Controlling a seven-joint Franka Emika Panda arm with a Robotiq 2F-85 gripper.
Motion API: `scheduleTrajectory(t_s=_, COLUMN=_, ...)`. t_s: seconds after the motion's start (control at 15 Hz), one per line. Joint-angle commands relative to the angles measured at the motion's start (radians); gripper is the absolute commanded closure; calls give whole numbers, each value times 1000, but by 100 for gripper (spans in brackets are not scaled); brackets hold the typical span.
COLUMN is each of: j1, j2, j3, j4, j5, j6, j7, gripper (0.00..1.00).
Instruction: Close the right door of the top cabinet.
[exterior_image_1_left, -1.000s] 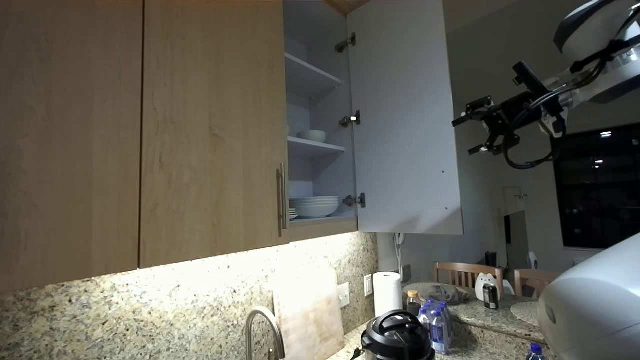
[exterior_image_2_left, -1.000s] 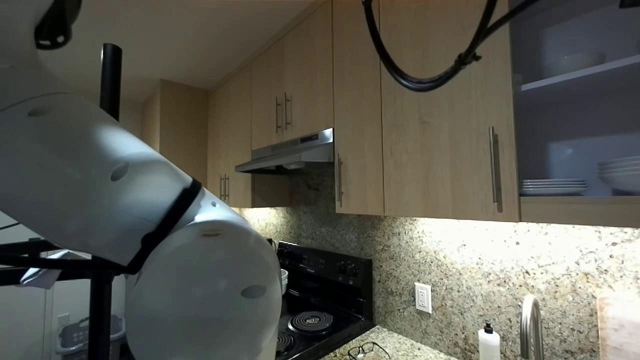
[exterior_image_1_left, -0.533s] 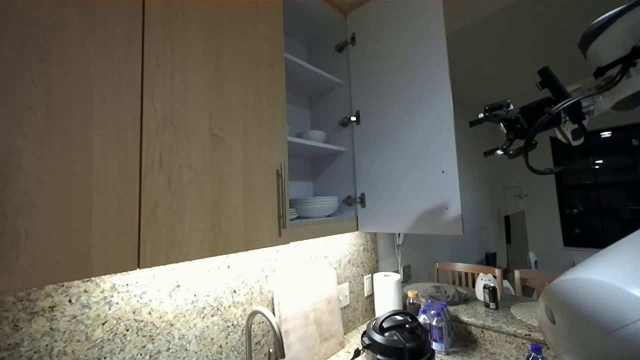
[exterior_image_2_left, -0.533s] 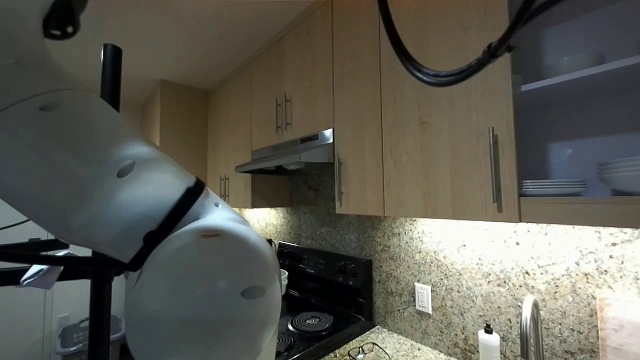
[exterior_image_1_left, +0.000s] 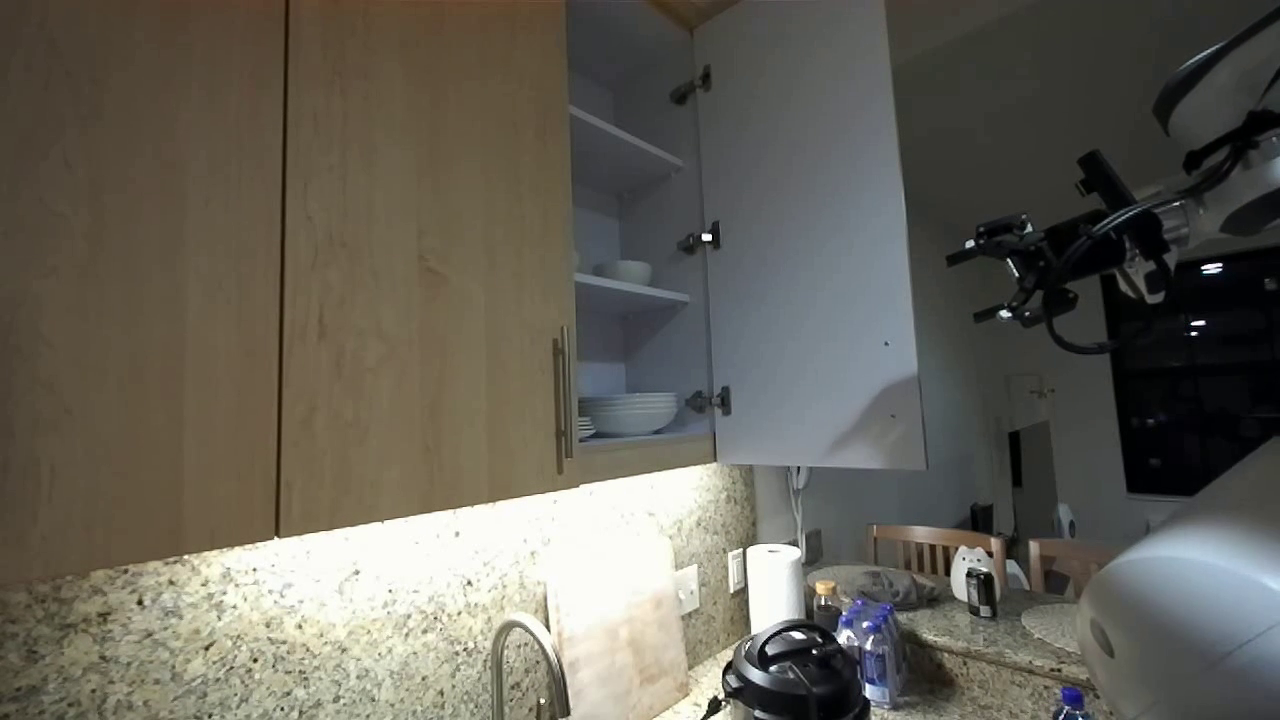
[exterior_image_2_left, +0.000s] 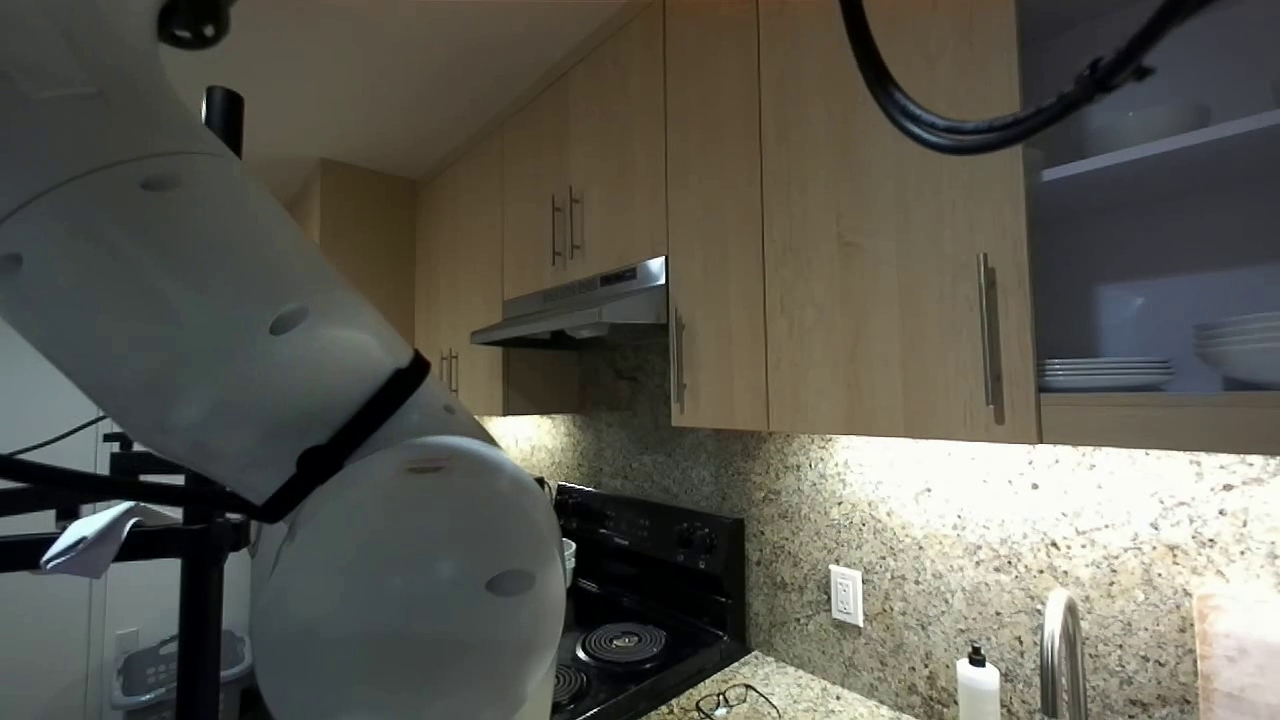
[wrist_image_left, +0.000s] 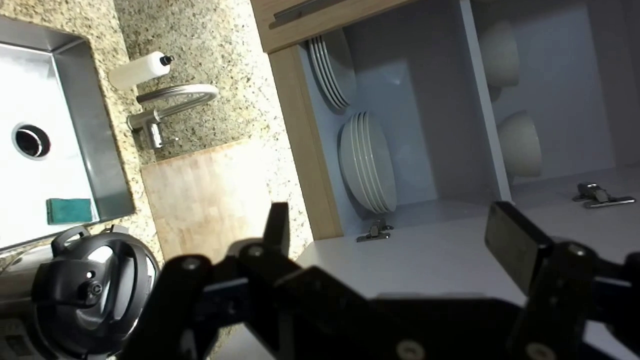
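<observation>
The right door (exterior_image_1_left: 810, 240) of the top cabinet (exterior_image_1_left: 640, 452) stands wide open, its pale inner face and metal hinges showing. In the wrist view the door's inner face (wrist_image_left: 430, 255) lies behind and between the fingers. White plates and bowls (exterior_image_1_left: 628, 413) sit inside the cabinet; they also show in the wrist view (wrist_image_left: 367, 162). My gripper (exterior_image_1_left: 976, 285) is open and empty, apart from the door, to the right of its free edge in an exterior view. Both fingers show spread in the wrist view (wrist_image_left: 387, 225). The door is out of view in an exterior view that shows the cabinet's bottom rail (exterior_image_2_left: 1150, 422).
A shut wood door (exterior_image_1_left: 430, 250) with a metal handle (exterior_image_1_left: 567, 393) is beside the opening. Below are a faucet (exterior_image_1_left: 530, 650), a cutting board (exterior_image_1_left: 615, 620), a black-lidded cooker (exterior_image_1_left: 795, 675), a paper towel roll (exterior_image_1_left: 776, 585) and bottles (exterior_image_1_left: 875, 650).
My gripper has moved right and slightly down in an exterior view, farther from the door's free edge. It stays open. The door has not moved; a shadow on it has shifted.
</observation>
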Motion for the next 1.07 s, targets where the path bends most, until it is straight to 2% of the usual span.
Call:
scheduleTrajectory(t_s=0.0, j1=5, j2=135, j3=-43, j4=85, j5=67, j6=-67, j7=-41, gripper=0)
scheduleTrajectory(t_s=0.53, j1=31, j2=343, j3=-147, j4=248, j5=165, j6=-185, j7=-48, gripper=0)
scheduleTrajectory(t_s=1.0, j1=107, j2=528, j3=-361, j4=403, j5=300, j6=-376, j7=-67, gripper=0)
